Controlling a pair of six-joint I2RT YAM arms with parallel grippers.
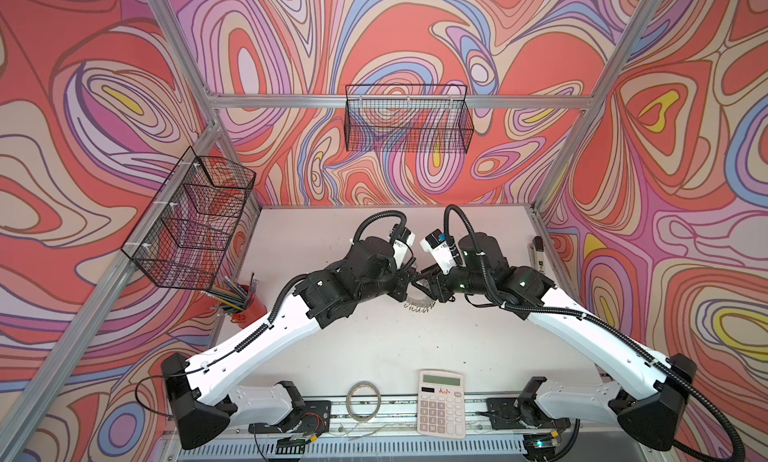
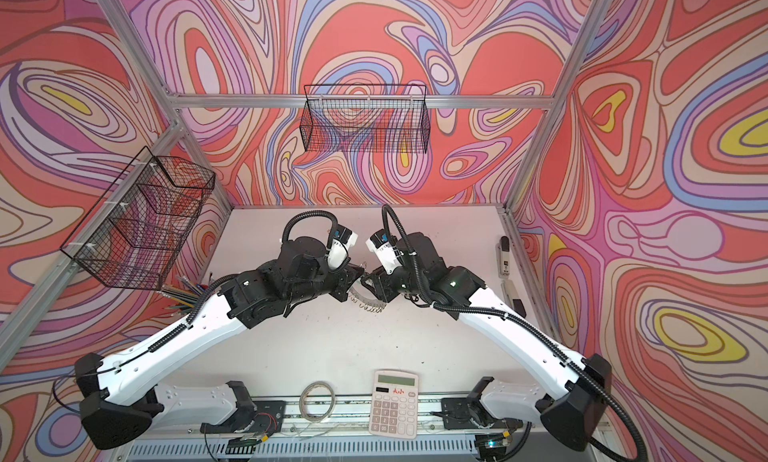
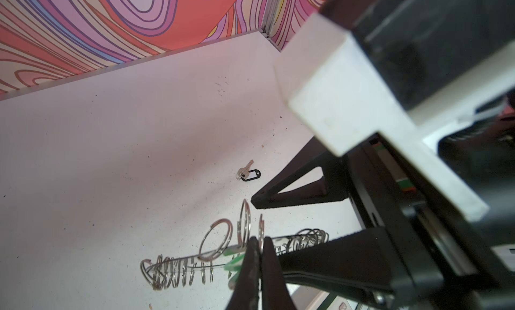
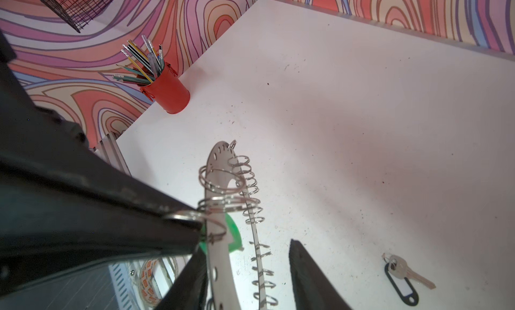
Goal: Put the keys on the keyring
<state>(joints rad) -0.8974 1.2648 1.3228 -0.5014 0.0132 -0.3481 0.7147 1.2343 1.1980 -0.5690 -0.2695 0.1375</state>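
Observation:
The keyring (image 4: 220, 266), a flat silver disc edged with wire loops, is lifted on edge between the two grippers; it also shows in both top views (image 1: 419, 304) (image 2: 368, 302). My left gripper (image 3: 259, 240) is shut on one wire loop of the keyring. My right gripper (image 4: 246, 247) is open, its jaws either side of the disc's band, one finger close against it. A green tag (image 4: 233, 232) (image 3: 234, 262) sits right behind the disc; its key is hidden. The black-tagged key (image 4: 401, 278) (image 3: 248, 173) lies flat on the table, apart from both grippers.
A red cup of pencils (image 1: 245, 302) (image 4: 170, 94) stands at the table's left edge. A calculator (image 1: 441, 404) and a tape roll (image 1: 364, 399) lie at the front. Wire baskets (image 1: 409, 121) (image 1: 187, 227) hang on the walls. Small items (image 1: 537, 252) lie along the right edge.

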